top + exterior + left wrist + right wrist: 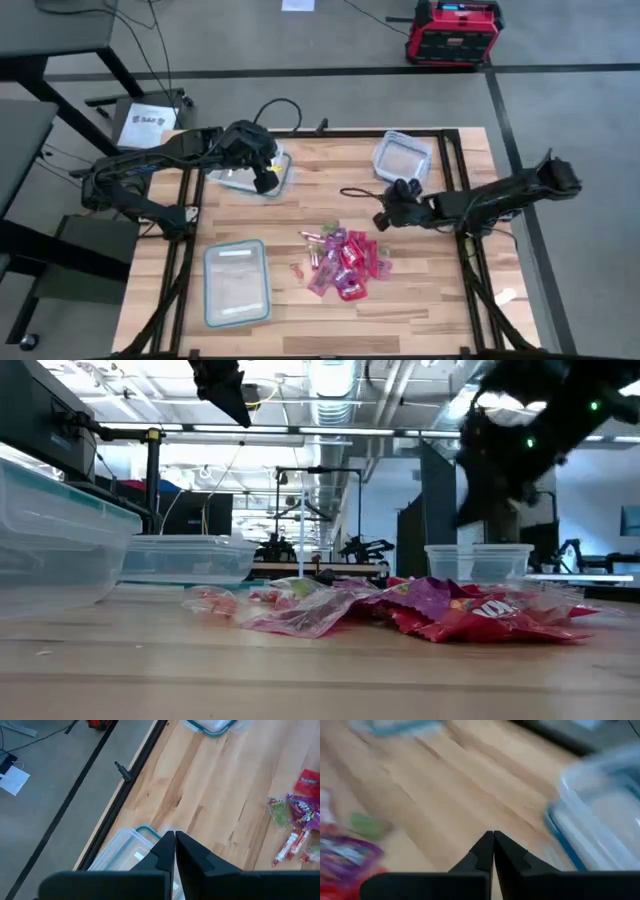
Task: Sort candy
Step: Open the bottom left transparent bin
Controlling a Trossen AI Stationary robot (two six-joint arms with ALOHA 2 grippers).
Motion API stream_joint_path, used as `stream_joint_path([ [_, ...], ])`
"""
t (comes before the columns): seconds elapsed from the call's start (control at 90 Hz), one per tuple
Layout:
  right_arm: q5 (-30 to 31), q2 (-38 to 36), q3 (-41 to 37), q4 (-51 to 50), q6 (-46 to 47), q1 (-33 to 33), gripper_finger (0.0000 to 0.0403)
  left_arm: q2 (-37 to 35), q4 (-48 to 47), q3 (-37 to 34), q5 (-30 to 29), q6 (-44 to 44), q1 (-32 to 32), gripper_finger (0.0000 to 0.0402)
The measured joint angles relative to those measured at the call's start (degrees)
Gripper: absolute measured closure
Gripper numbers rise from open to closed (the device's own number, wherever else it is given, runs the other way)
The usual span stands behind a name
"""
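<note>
The heap of shiny red and pink wrapped candy (pixel 345 262) lies at table centre. Left gripper (pixel 266 178), fingers pressed together, hovers at eleven o'clock over a clear bluish-rimmed plastic container (pixel 283 172); right gripper (pixel 381 219), likewise closed, at two o'clock.

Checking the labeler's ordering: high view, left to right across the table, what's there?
Near-left container → left claw over the far-left container → candy → right claw → far-right container. Both claws are shut and empty.
</note>
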Motion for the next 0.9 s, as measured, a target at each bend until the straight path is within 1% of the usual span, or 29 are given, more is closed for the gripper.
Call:
stream_joint_path([
  [0.144,-0.25,0.94,0.01,3.52,-3.44,-0.9,0.0403,0.0,-1.1,0.0,5.73,-1.52,0.02,0.0401],
  [0.233,-2.94,2.27,0.01,3.34,-3.51,-2.21,0.0403,0.0,-3.4,0.0,7.68,-3.52,-0.02,0.0392],
  [0.3,-5.62,3.5,0.01,3.45,-3.48,-2.99,0.0403,0.0,-6.17,-0.26,9.0,-5.71,-0.02,0.0377],
  [0.4,-8.8,5.57,0.01,5.65,-3.5,-3.67,0.0403,0.0,-8.58,-2.72,12.36,-10.12,-0.26,0.0344],
  [0.467,-10.8,6.94,0.01,7.85,-3.59,-3.9,0.0403,0.09,-10.75,-4.76,15.93,-13.49,-0.84,0.032],
  [0.556,-12.19,8.66,0.01,10.08,-4.46,-3.9,0.0403,0.04,-10.75,-8.25,21.26,-18.01,-2.21,0.0292],
  [0.656,-12.39,10.05,0.01,11.79,-6.77,-3.9,0.0403,0.11,-12.18,-11.28,26.11,-24.59,-5.04,0.0273],
  [0.7,-12.52,10.32,0.01,12.15,-7.44,-3.9,0.0403,0.09,-13.21,-12.16,27.36,-27.72,-7.05,0.0268],
  [0.9,-12.61,10.21,0.01,12.61,-8.21,-4.32,0.0398,0.04,-13.41,-15.53,27.84,-44.11,-18.93,0.0269],
])
